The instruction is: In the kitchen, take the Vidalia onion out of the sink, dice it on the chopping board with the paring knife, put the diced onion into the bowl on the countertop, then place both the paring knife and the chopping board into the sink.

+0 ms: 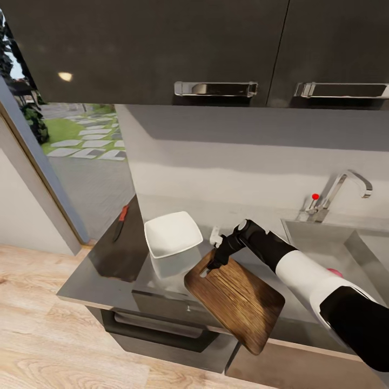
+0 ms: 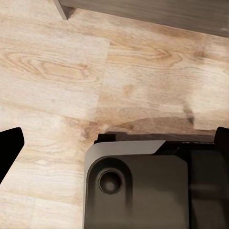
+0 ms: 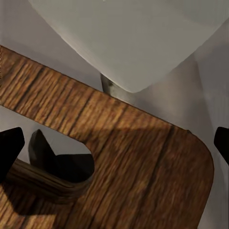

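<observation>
The countertop [image 1: 108, 275] carried the board [image 1: 237, 300], overhanging its near edge, with the bowl [image 1: 172, 233] just left. The right gripper [image 1: 217, 259] stood wide over the slot end; a careless nudge might tip the board off. The knife [image 1: 120, 222] lay far left; the onion [image 1: 335, 272] sat in the sink [image 1: 324, 237].

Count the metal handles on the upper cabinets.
2. One cabinet handle sits on the left door above the bowl; the other handle is on the right door above the tap. More may lie outside the view.

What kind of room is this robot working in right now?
A home kitchen, most likely: a grey countertop with a steel sink and chrome tap, dark wall cabinets above, and a chopping board beside a white bowl.
</observation>
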Robot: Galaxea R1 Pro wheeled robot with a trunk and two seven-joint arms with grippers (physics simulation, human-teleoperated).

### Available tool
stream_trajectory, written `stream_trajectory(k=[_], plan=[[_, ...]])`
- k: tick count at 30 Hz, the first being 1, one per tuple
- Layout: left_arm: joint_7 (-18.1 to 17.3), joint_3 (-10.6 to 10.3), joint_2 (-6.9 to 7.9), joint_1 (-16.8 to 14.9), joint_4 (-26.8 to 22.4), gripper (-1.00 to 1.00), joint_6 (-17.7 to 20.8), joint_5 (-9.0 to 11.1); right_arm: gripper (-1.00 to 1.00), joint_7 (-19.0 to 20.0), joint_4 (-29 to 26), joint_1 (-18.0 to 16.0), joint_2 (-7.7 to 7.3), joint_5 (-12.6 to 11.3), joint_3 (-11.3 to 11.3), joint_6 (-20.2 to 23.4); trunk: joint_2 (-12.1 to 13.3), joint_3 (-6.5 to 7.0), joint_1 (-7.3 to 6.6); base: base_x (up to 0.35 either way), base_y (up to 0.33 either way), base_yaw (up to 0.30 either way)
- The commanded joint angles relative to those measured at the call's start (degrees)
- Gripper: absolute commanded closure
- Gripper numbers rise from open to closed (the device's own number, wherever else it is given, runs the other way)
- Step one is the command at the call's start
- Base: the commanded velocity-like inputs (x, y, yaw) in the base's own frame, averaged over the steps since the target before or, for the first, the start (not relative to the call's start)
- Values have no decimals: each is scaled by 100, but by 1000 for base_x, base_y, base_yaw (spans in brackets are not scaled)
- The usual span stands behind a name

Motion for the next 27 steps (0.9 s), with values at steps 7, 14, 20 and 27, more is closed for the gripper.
stream_trajectory(k=[7, 14, 20, 27], plan=[[-1, 7, -2, 0, 4, -100, -14, 6, -100, 16, -17, -5, -2, 20, 74, -8, -6, -7, 1, 0, 0, 0], [-1, 7, -2, 0, 1, -100, -16, 6, -100, 14, -24, -5, 2, 22, 174, -14, -6, -7, 1, 0, 0, 0], [-1, 7, -2, -2, 1, -100, -18, 6, -100, 8, -24, -4, 1, 21, 183, -33, -6, -7, 1, 0, 0, 0], [-1, 8, -2, 0, 1, -100, -15, 6, -100, 7, -19, -5, 8, 14, 184, -219, -6, -7, 1, 0, 0, 0]])
